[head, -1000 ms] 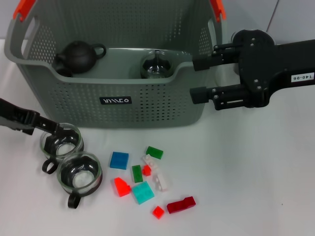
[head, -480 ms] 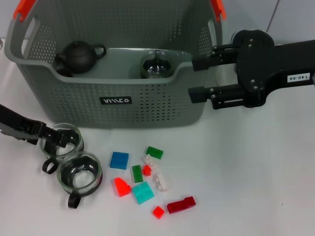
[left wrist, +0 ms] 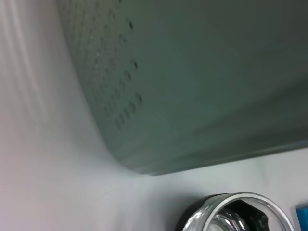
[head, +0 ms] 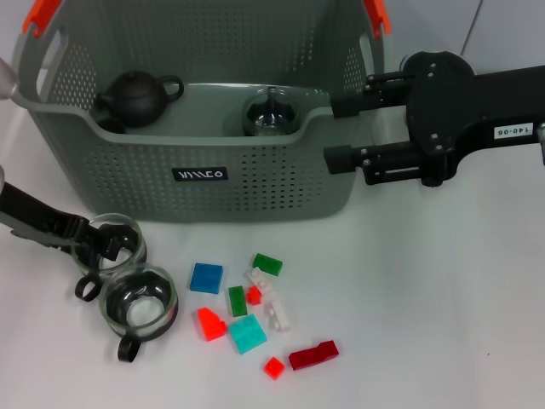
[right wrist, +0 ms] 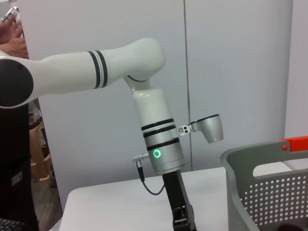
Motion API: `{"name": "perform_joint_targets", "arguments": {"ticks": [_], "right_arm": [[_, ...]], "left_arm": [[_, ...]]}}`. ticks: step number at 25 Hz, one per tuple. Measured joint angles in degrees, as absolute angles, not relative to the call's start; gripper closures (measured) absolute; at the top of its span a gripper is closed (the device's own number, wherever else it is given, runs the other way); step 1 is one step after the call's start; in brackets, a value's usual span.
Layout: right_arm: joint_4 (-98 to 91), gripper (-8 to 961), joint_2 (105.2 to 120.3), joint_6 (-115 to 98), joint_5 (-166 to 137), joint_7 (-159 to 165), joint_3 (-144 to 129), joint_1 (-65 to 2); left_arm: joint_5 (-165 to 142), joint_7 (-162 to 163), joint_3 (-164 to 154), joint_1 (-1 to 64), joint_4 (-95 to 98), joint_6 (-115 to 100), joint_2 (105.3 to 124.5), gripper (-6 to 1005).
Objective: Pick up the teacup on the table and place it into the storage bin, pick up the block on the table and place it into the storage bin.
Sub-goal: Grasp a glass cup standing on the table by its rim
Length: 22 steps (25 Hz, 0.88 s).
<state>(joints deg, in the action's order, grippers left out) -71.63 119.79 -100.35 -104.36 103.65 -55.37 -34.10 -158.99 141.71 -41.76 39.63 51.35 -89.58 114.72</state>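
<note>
Glass teacup (head: 111, 243) upright before storage bin (head: 255, 183).

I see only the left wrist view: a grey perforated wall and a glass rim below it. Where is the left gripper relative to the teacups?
Observer: In the head view the left gripper is at the rim of the teacup nearer the storage bin. A second teacup stands just in front of it, toward the robot.
Operator: Is anything already in the bin?
Observer: Yes, a black teapot and a clear glass pitcher.
Operator: And the right arm?
Observer: The right gripper hangs open beside the bin's right wall, holding nothing.
</note>
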Motion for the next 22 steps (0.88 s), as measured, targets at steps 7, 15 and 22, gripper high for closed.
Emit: {"name": "perform_joint_targets", "arguments": {"ticks": [7,15,22], "right_arm": [[-71.6,236,119.79,-100.2,-104.3,103.0,-55.4,-34.1],[-71.5,237,119.8,-100.2,-104.5,102.9,-55.4,-34.2],[-71.5,236,119.8,-100.3,-104.6,102.8,-55.4,-34.2]], "left_arm": [[-159.0,142.0,-42.0,39.9,50.8,-88.6,114.71,351],[-159.0,142.1,-42.0,39.8,50.3,-87.9,114.86,354],[-159.1,141.9,-43.6,39.8,50.3,-87.7,114.95,399]]}}
